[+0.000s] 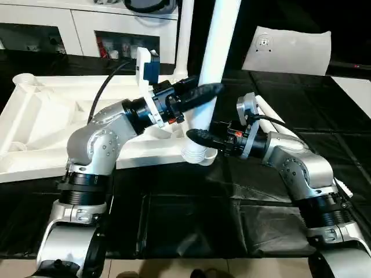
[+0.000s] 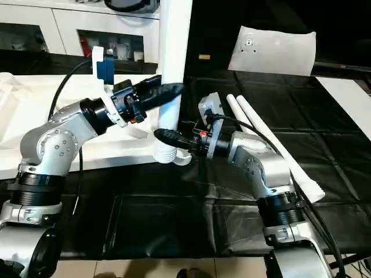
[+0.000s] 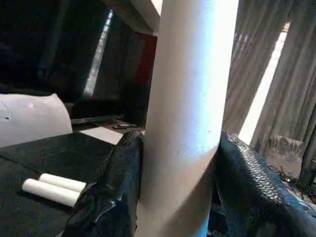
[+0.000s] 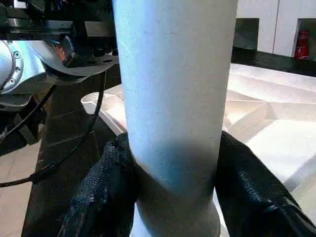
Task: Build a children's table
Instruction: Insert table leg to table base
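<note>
The white tabletop (image 1: 52, 116) lies upside down on the left of the black-covered table (image 1: 191, 226), ribbed underside up, its near right corner socket (image 1: 200, 155) toward the middle of the scene. An upright leg (image 1: 219, 40) is held at that socket and rises past the top of the head views. Two spare legs (image 2: 272, 136) lie side by side on the right, near the right arm. A white cabinet (image 1: 87, 26) with dark compartments stands at the far left, and a white pillow-like slab (image 1: 290, 49) leans at the far right.

Both grippers have the upright leg. The left gripper (image 3: 177, 192) takes it higher up, coming from the left, its black fingers (image 3: 116, 197) pressed on either side of the shaft, about half open around it. The right gripper (image 4: 173, 197) holds it low, just above the socket, from the right, fingers (image 4: 106, 197) likewise half open and closed against the leg.

The leg is not yet seated, so the step looks like pressing or twisting it in. The risk is uneven force: with two grips at different heights, any mismatch could tilt the leg and jam it in the socket. The smooth tapered shaft could also slip through the fingers, and the light tabletop could slide.
</note>
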Tool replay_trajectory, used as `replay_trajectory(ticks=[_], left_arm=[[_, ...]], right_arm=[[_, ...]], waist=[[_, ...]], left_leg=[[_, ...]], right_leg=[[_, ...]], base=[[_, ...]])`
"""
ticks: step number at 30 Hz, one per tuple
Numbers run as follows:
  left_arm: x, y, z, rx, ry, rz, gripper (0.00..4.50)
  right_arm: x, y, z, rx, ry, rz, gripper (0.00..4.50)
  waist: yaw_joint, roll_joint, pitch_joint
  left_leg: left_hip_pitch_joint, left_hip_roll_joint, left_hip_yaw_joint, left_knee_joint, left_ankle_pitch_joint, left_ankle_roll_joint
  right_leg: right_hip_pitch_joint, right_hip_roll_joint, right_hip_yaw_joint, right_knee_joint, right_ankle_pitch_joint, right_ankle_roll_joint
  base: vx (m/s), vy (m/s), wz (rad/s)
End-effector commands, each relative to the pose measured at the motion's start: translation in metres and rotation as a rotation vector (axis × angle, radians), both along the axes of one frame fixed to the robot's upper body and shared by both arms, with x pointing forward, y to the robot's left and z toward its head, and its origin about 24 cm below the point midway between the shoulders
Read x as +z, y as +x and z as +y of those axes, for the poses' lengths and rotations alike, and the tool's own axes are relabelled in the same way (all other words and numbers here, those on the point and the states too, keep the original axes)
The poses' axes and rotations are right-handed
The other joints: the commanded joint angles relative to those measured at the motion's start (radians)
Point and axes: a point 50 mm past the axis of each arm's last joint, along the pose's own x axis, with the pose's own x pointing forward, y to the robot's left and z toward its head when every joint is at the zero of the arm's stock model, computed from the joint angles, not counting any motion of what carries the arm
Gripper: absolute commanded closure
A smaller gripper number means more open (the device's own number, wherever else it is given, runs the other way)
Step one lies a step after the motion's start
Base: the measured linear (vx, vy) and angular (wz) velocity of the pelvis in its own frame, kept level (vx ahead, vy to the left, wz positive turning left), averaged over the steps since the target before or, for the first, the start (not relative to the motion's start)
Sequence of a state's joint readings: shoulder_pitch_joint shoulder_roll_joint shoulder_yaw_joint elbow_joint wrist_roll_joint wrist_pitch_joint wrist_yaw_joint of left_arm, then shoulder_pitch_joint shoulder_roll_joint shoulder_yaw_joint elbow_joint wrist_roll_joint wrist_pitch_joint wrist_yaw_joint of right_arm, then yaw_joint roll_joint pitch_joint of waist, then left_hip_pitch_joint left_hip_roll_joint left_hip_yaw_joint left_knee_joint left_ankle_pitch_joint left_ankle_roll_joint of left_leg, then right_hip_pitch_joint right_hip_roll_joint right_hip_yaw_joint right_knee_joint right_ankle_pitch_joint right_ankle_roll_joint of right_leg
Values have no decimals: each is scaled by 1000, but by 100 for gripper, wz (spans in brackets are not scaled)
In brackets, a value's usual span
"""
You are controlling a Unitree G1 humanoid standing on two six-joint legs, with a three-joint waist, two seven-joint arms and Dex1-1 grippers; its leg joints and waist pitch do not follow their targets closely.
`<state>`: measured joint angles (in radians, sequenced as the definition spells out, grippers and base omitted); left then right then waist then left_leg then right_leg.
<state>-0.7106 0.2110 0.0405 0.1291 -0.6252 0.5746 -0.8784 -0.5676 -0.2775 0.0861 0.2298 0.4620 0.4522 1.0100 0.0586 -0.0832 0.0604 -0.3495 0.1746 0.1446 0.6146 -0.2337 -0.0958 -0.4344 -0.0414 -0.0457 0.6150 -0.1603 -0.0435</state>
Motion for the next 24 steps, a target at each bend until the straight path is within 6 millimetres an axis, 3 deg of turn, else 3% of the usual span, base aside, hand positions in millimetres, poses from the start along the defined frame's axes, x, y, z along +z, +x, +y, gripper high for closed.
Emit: replay_trajectory(ticks=[1,13,15,24], left_arm=[[4,-1,-6,-15,9,-11,258],[8,1,-5,21,-1,-29,261],[9,1,-5,21,-2,-31,261],[12,-6,-3,-41,16,-66,263]], right_arm=[[7,3,-4,-36,-4,-33,262],[9,5,-5,-47,-1,-34,262],[10,6,-5,-50,10,-27,192],[16,6,-8,-5,36,22,122]], waist=[[2,7,-78],[2,7,-77],[2,7,-77],[1,5,-77]], left_leg=[[-10,37,5,-58,59,91],[-11,35,5,-58,35,78],[-12,34,5,-59,37,80],[-11,35,5,-58,45,87]], right_leg=[[92,-80,44,-55,-116,-196],[91,-79,44,-60,-160,-178],[91,-78,44,-59,-159,-177],[90,-78,43,-57,-152,-179]], base=[[0,0,0],[0,0,0],[0,0,0],[0,0,0]])
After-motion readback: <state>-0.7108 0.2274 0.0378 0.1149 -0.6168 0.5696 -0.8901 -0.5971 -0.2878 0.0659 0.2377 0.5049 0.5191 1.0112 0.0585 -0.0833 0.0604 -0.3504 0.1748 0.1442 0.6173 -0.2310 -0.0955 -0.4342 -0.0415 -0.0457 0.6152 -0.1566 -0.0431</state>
